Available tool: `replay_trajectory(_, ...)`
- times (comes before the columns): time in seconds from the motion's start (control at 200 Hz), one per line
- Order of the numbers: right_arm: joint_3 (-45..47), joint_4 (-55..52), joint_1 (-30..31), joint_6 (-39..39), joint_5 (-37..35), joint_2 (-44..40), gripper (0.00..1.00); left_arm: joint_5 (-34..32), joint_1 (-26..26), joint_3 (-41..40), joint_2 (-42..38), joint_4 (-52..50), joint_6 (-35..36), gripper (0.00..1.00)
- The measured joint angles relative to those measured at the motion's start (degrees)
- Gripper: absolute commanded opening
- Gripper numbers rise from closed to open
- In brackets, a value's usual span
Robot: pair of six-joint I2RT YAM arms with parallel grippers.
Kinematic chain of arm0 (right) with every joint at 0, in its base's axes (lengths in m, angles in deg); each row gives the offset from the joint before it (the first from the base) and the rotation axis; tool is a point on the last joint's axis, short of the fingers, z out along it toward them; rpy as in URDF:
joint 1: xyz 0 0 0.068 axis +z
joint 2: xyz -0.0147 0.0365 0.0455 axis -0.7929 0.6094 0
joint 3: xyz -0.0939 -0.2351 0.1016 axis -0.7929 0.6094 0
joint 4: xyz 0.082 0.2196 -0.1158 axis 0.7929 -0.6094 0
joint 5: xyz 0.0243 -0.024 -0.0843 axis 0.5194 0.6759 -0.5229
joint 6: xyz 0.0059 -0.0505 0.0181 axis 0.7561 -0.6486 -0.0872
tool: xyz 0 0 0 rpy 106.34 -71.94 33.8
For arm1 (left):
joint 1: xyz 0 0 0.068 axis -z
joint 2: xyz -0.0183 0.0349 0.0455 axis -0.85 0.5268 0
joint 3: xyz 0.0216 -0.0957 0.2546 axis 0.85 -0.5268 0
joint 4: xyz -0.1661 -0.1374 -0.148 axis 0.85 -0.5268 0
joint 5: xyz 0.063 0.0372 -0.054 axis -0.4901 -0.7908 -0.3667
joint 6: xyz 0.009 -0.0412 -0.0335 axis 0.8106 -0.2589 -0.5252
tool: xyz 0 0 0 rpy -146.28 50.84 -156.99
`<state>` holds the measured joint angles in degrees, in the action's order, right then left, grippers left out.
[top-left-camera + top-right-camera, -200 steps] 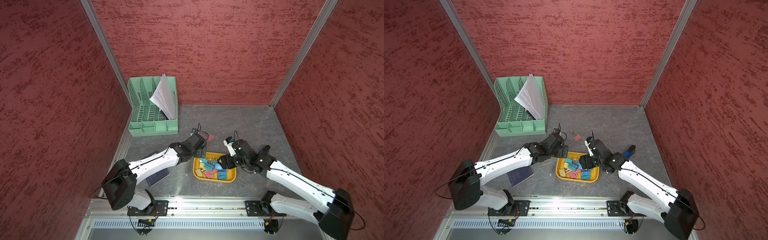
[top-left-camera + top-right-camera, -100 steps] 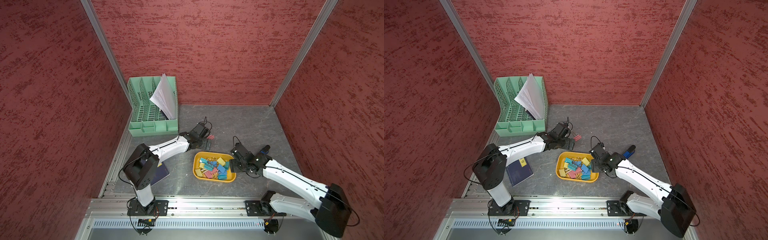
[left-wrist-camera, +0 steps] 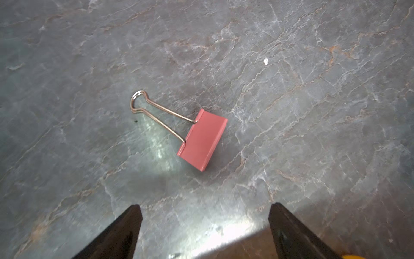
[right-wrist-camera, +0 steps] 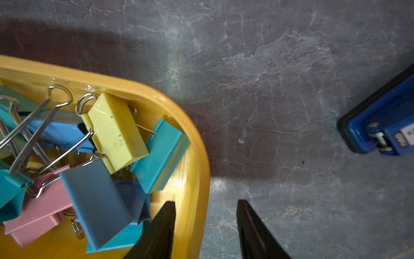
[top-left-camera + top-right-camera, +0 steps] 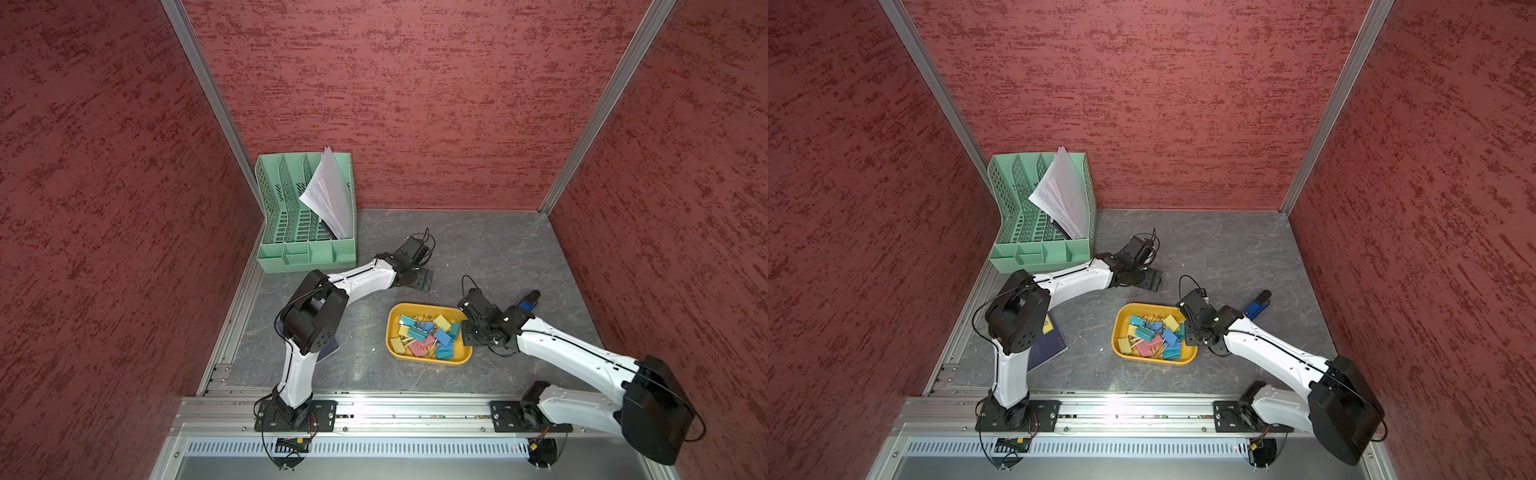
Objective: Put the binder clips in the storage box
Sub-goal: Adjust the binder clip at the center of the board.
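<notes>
**Nearly done: one pink clip loose, the rest boxed**

Most of the binder clips (image 5: 428, 337) are already lying in a heap inside the storage box (image 5: 428, 306). The box is sitting near the front edge of the counter (image 5: 498, 249), about midway between its side edges. Both top views are showing yellow, blue, teal and pink bodies piled there.

One pink clip (image 3: 202, 140) is lying flat on bare counter outside the box, its wire handle sticking out to one side. Going by where the left arm is reaching, that is toward the middle of the counter, behind the box. The top views are not showing the clip, as the arm is covering that spot. No other loose clips are showing, so this is looking like the last pickup and drop.

The left end effector (image 3: 206, 205) is hovering over the pink clip with its jaws spread wide, touching and holding nothing. The clip is lying just ahead of the tips, not between them.

The right end effector (image 4: 206, 201) is sitting at the side of the box facing the counter's right edge, jaws partway apart and straddling the box rim. One finger (image 4: 156, 233) is inside beside the teal clips, and the other is outside over the counter. A gap is showing between the outer finger and the wall, so it is not pinching the box yet. It is probably setting up to steady it. The blue stapler (image 4: 385, 125) is lying apart from it, toward the right edge.
</notes>
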<state>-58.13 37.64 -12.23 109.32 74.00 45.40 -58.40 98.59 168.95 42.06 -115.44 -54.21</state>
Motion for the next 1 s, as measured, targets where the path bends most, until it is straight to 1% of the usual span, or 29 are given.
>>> replay_trajectory(0.055, 0.0, 0.0, 0.0, -0.1, 0.0, -0.1, 0.49, 0.3, -0.5, 1.5, 1.6, -0.2, 0.0, 0.94)
replay_trajectory(0.095, 0.0, 0.0, 0.0, -0.2, 0.0, -0.2, 0.49, 0.3, -0.7, 2.6, 2.4, -0.7, 0.0, 0.9)
replay_trajectory(0.11, 0.0, 0.0, 0.0, -0.2, 0.0, -0.3, 0.49, 0.3, -0.8, 3.1, 2.7, -1.0, 0.0, 0.86)
replay_trajectory(0.17, 0.0, 0.0, 0.0, -0.4, 0.0, -0.3, 0.49, 0.2, -1.0, 6.2, 4.0, -2.5, 0.1, 0.57)
replay_trajectory(0.21, 0.0, 0.0, 0.0, -0.5, 0.1, -0.3, 0.49, 0.0, -1.1, 9.1, 5.3, -3.1, 0.2, 0.43)
replay_trajectory(0.245, 0.0, 0.1, 0.0, -0.6, 0.1, -0.3, 0.49, -0.1, -1.0, 11.8, 6.5, -3.5, 0.4, 0.35)
replay_trajectory(0.316, 0.0, 0.2, 0.0, -0.9, 0.4, -0.3, 0.49, -0.1, -0.9, 17.6, 9.4, -4.4, 1.3, 0.27)
replay_trajectory(0.416, 0.0, 0.2, 0.0, -1.1, 0.6, -0.3, 0.49, 0.2, -0.8, 25.2, 13.9, -5.9, 2.1, 0.22)
replay_trajectory(0.526, 0.0, 0.2, 0.0, -1.2, 0.7, -0.3, 0.49, 1.3, -0.8, 30.0, 18.2, -7.8, 2.8, 0.17)
replay_trajectory(0.736, 0.0, 0.2, -0.1, -1.5, 0.9, -0.3, 0.49, 2.7, -0.8, 37.4, 26.0, -13.5, 4.2, 0.16)
replay_trajectory(0.806, 0.0, 0.4, -0.1, -1.6, 1.0, -0.3, 0.49, 2.9, -0.8, 38.6, 27.4, -14.7, 4.6, 0.14)
replay_trajectory(0.912, 0.0, 0.7, -0.1, -1.6, 1.0, -0.3, 0.49, 2.9, -0.8, 38.8, 27.2, -15.8, 5.1, 0.13)
replay_trajectory(1.002, 0.0, 0.9, -0.1, -1.7, 1.1, -0.3, 0.49, 2.8, -0.8, 34.4, 25.0, -14.5, 5.6, 0.13)
